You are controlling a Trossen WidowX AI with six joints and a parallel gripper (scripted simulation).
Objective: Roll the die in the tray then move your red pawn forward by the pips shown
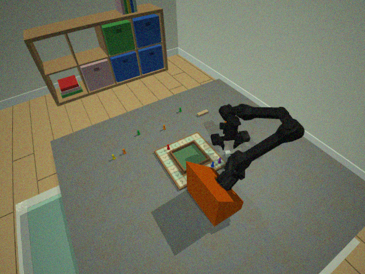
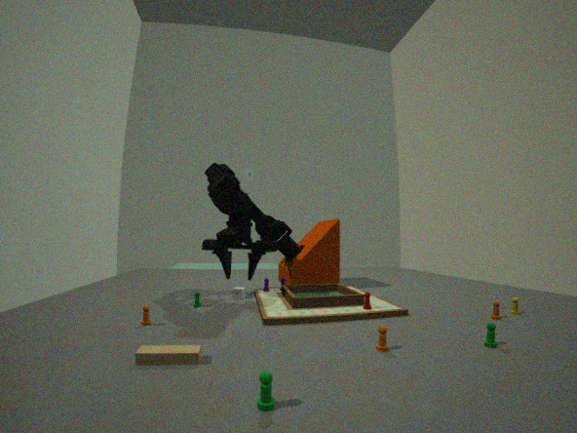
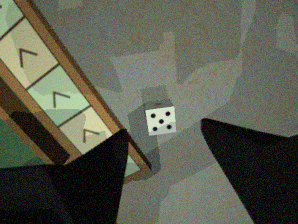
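Note:
A white die (image 1: 227, 152) (image 2: 239, 292) (image 3: 161, 121) lies on the grey surface just outside the game board (image 1: 164, 158) (image 2: 341, 312) (image 3: 30, 62). Five pips show on its top in the wrist view. My gripper (image 1: 229, 147) (image 2: 239, 279) (image 3: 164, 129) is open and empty, pointing down above the die, with the die between the fingertips as the wrist camera sees it. The tray (image 1: 176, 161) (image 2: 322, 300) sits in the board's middle, its green floor empty. The red pawn (image 1: 168, 147) (image 2: 366, 300) stands upright on the board's track near a corner.
A blue pawn (image 1: 213, 164) (image 2: 283, 282) and a purple pawn (image 1: 219, 160) (image 2: 266, 285) stand near the die's side of the board. An orange block (image 1: 205, 188) (image 2: 317, 258) is the arm's base. Several green, orange and yellow pawns and a wooden block (image 1: 202, 113) (image 2: 168, 355) lie beyond.

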